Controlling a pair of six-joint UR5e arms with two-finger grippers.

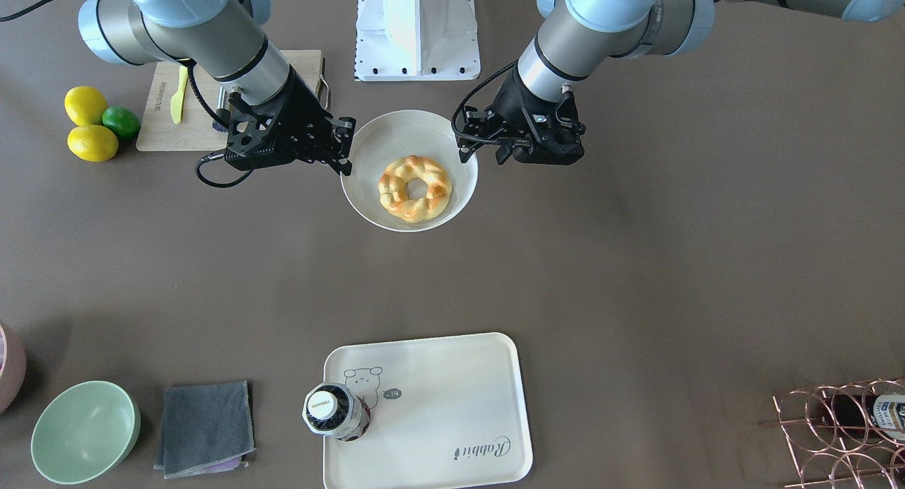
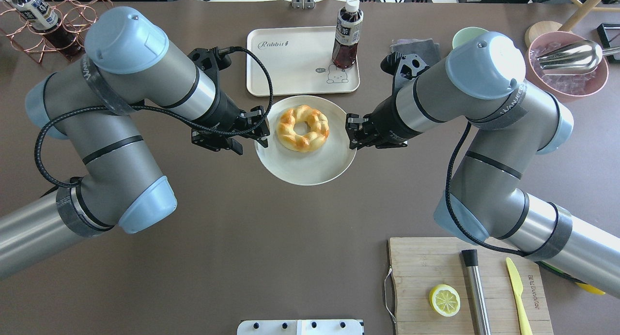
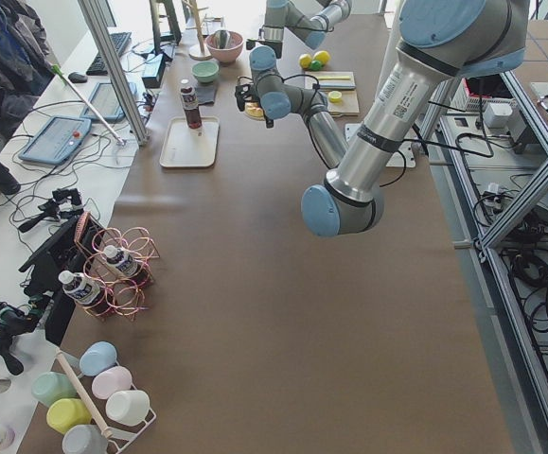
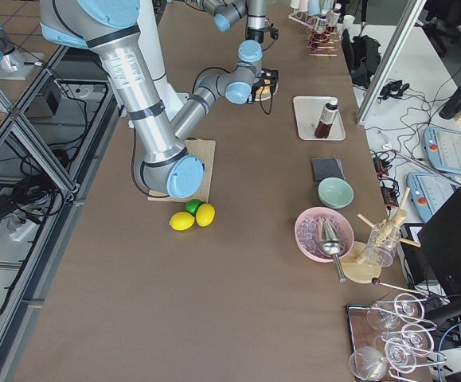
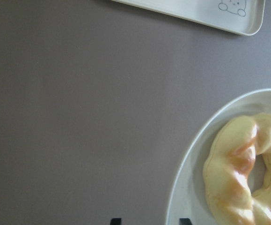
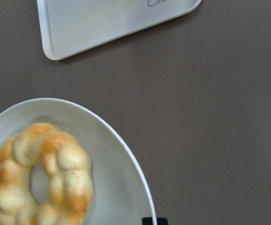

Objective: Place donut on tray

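Note:
The donut [image 1: 415,189], a golden-brown braided ring, lies in the round white plate [image 1: 396,132] at mid-table; it also shows in the overhead view [image 2: 302,128]. The cream tray [image 1: 438,404] with the bear drawing lies beyond the plate [image 2: 290,64], apart from it. My left gripper [image 2: 261,131] is open, its tips astride the plate's rim in the left wrist view [image 5: 150,220]. My right gripper [image 2: 349,131] is at the opposite rim. Its tips show as one dark spot on the rim in the right wrist view [image 6: 155,220], shut on it.
A dark drink bottle [image 1: 336,411] stands on the tray's bear corner. A cutting board [image 2: 421,277] with a lemon half [image 2: 444,300] lies near the robot's right. A green bowl [image 1: 85,432], a grey cloth [image 1: 205,429] and a wire rack [image 1: 841,432] sit along the far edge.

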